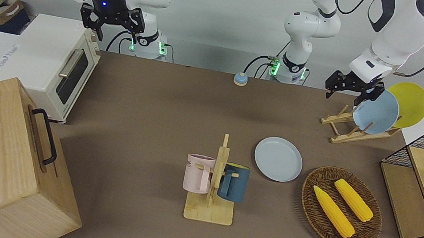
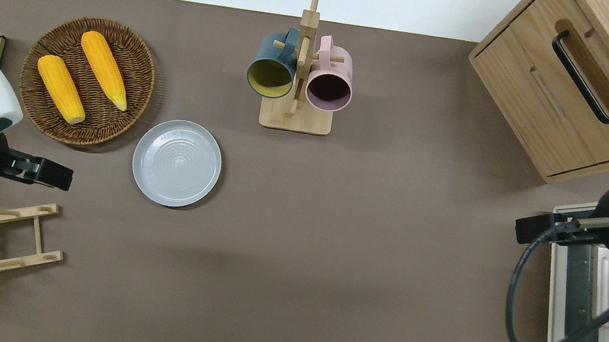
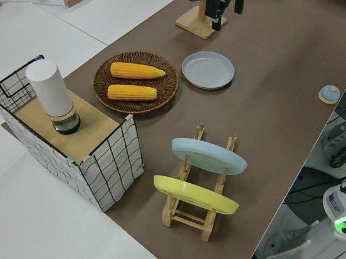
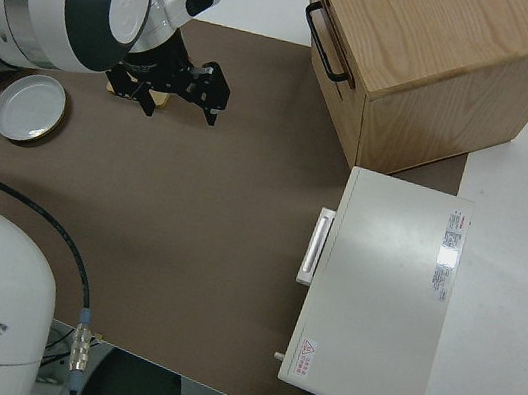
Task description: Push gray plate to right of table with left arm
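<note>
The gray plate (image 2: 176,163) is lying flat on the brown mat of the desk (image 2: 330,245), a round, shallow dish in a pale gray-blue with a plain matte finish, a low raised rim and faint concentric rings showing in its floor. Taking the wooden mug stand (image 2: 302,65) as the landmark, the plate is sitting nearer to the robots than the stand and toward the left arm's end of the desk from it, apart from its base. The wicker basket (image 2: 141,70) with two corn cobs (image 2: 104,69) is lying still further toward that end from the stand, its rim just beside the plate's edge. The dark blue mug (image 2: 271,63) and the pink mug (image 2: 329,80) are hanging on the stand's pegs. The left gripper (image 1: 348,87) is hovering in the air over bare mat at the left arm's end, well apart from the stand and clear of the plate, over a spot next to the wooden dish rack (image 1: 356,129) that is holding the bluer plate (image 1: 377,112) and the yellow plate (image 1: 409,103) on edge; its fingers are standing apart with nothing between them. The right arm is parked, its gripper (image 1: 112,19) spread open and holding nothing.
</note>
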Controlling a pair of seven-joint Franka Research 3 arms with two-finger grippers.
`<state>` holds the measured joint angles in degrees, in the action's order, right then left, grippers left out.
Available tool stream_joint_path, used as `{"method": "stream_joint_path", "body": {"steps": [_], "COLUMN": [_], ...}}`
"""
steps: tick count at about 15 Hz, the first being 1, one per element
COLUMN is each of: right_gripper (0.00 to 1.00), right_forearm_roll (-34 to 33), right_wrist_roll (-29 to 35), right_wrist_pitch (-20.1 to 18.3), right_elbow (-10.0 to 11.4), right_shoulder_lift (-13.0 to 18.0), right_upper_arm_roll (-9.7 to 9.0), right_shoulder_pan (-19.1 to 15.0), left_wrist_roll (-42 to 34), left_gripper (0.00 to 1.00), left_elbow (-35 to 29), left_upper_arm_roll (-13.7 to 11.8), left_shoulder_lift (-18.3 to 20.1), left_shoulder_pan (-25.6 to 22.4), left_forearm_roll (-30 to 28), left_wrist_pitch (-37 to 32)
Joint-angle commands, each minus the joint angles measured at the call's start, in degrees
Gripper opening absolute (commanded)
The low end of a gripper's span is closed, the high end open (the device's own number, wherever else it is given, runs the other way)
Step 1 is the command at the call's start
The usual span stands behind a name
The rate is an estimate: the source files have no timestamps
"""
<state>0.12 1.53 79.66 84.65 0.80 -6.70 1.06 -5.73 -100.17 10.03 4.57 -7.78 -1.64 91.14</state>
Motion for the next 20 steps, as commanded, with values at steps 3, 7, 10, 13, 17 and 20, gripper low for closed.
{"method": "stream_joint_path", "body": {"steps": [3, 7, 10, 13, 17, 20], "right_gripper": [0.983, 0.983, 0.983, 0.983, 0.983, 0.983], "right_forearm_roll": [0.59, 0.59, 0.59, 0.59, 0.59, 0.59], "right_wrist_roll": [0.14, 0.14, 0.05, 0.14, 0.14, 0.05], "right_wrist_pitch": [-0.82, -0.82, -0.82, -0.82, -0.82, -0.82], "right_elbow": [-0.45, -0.45, -0.45, -0.45, -0.45, -0.45], "right_shoulder_lift": [0.17, 0.17, 0.17, 0.17, 0.17, 0.17], "right_upper_arm_roll": [-0.77, -0.77, -0.77, -0.86, -0.77, -0.77], "right_shoulder_pan": [-1.15, -1.15, -1.15, -1.15, -1.15, -1.15], "left_wrist_roll": [-0.51, -0.51, -0.51, 2.63, 12.03, 14.6], "left_gripper": [1.0, 1.0, 1.0, 1.0, 0.99, 0.99], "left_elbow": [-2.05, -2.05, -2.57, -3.63, -4.24, -4.85], "left_upper_arm_roll": [-0.62, -0.62, -0.62, -0.62, -0.97, -0.97], "left_shoulder_lift": [0.71, 0.62, 0.79, 0.97, 0.53, 0.09], "left_shoulder_pan": [0.66, 0.66, 0.22, 0.05, -0.22, -0.22], "left_forearm_roll": [0.67, 0.67, 0.67, 0.67, 0.67, 0.5], "left_wrist_pitch": [0.35, 0.26, 0.26, 0.26, 1.05, 1.49]}}
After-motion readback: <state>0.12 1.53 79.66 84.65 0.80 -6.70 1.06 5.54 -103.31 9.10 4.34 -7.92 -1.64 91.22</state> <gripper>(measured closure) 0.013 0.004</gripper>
